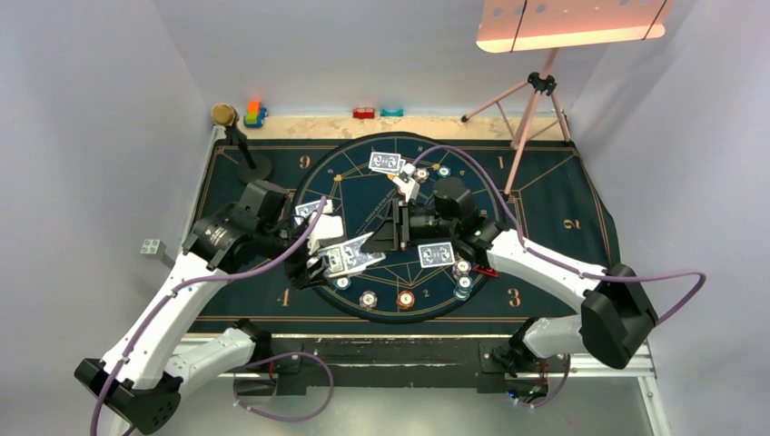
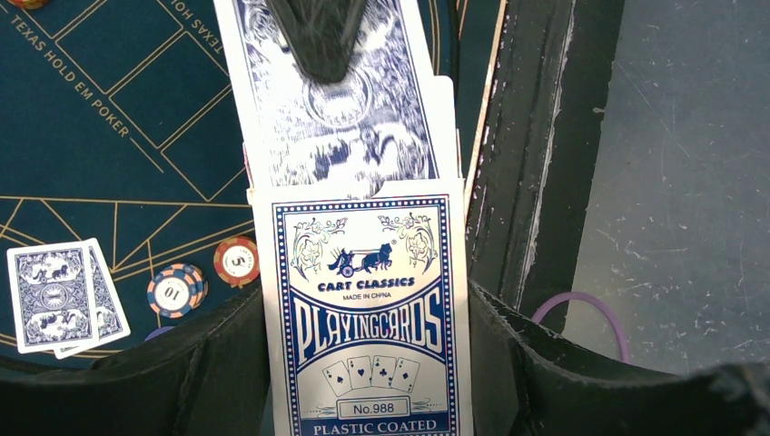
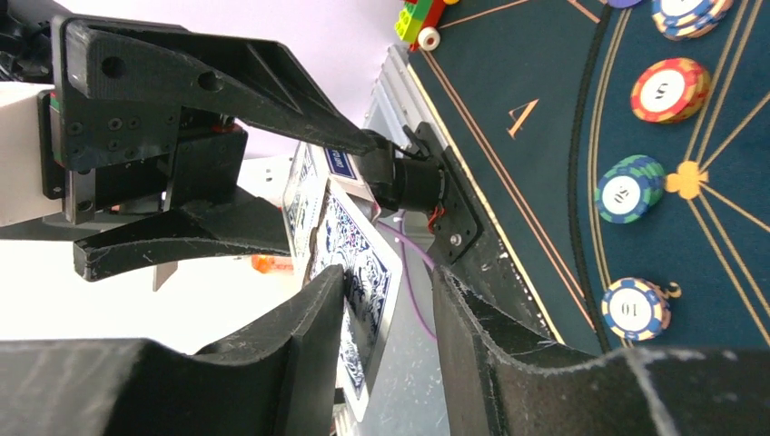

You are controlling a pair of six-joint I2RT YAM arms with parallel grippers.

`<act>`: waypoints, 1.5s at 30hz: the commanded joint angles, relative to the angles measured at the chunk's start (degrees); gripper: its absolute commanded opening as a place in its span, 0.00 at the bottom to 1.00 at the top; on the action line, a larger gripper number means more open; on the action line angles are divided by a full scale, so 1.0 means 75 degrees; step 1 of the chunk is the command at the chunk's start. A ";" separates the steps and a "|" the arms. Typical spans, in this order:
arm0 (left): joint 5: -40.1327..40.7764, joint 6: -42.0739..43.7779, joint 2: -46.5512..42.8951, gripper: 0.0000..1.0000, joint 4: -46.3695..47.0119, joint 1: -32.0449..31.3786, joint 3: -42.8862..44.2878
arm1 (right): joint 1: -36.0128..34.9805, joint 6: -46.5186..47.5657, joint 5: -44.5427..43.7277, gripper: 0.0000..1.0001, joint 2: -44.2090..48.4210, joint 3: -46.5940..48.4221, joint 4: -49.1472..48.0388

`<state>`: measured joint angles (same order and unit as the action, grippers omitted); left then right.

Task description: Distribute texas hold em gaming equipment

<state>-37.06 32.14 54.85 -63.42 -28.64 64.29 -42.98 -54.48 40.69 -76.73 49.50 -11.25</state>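
Note:
My left gripper (image 1: 340,259) is shut on a blue-and-white playing-card box (image 2: 368,318), with blue-backed cards (image 2: 336,118) sticking out of its open end. My right gripper (image 1: 380,238) is open around the top protruding card (image 3: 359,272). The card lies against one finger (image 3: 309,318) and there is a gap to the other. Pairs of dealt cards lie on the round mat at the far side (image 1: 386,163) and the left (image 1: 311,208), and a single card at the right. Striped chips (image 1: 406,299) (image 1: 368,299) (image 1: 463,270) sit along the near rim. A red-black triangular marker (image 1: 488,271) lies by them.
A gold-headed microphone (image 1: 224,115) on a stand is at the back left, with toy blocks (image 1: 254,113) (image 1: 365,113) along the far edge. A pink tripod (image 1: 531,109) stands at the back right. A grey block (image 1: 151,246) lies off the cloth's left edge.

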 commanded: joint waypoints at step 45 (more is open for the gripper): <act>-0.0320 0.0033 -0.0117 0.00 0.0135 0.0033 0.0369 | 0.2871 0.2904 -0.3910 0.56 -0.0771 -0.0639 0.3462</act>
<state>-37.36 32.14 54.68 -63.53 -28.64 64.60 -21.41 -34.92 18.13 -83.33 41.23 12.43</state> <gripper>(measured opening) 0.714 0.489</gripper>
